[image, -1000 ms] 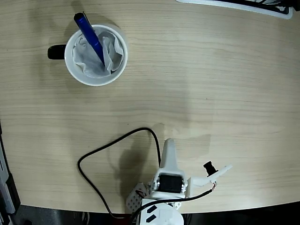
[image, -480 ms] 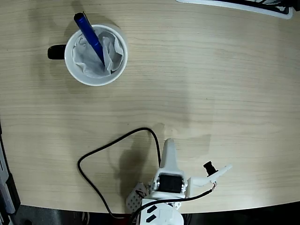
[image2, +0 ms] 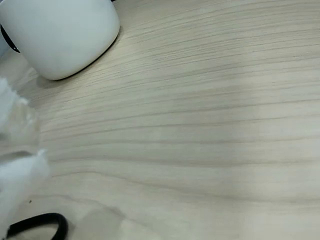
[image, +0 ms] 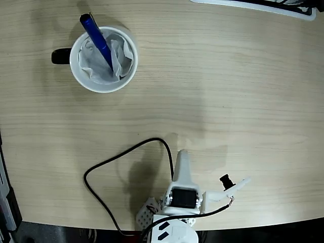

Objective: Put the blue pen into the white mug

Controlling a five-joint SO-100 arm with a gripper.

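The white mug (image: 103, 59) stands at the upper left of the wooden table in the fixed view, its black handle pointing left and crumpled white tissue inside. The blue pen (image: 97, 40) stands slanted in it, lower end in the tissue, upper end leaning over the far-left rim. My gripper (image: 183, 156) sits folded back near the table's bottom edge, far from the mug, its white fingers together in one point and holding nothing. In the wrist view the mug (image2: 60, 35) shows at the top left and a blurred white finger (image2: 15, 170) at the left edge; the pen is out of sight there.
A black cable (image: 116, 167) loops on the table left of the arm's base and shows at the wrist view's bottom left (image2: 40, 225). A white flat object (image: 263, 6) lies along the top right edge. The table's front edge (image: 76, 223) curves just below the arm.
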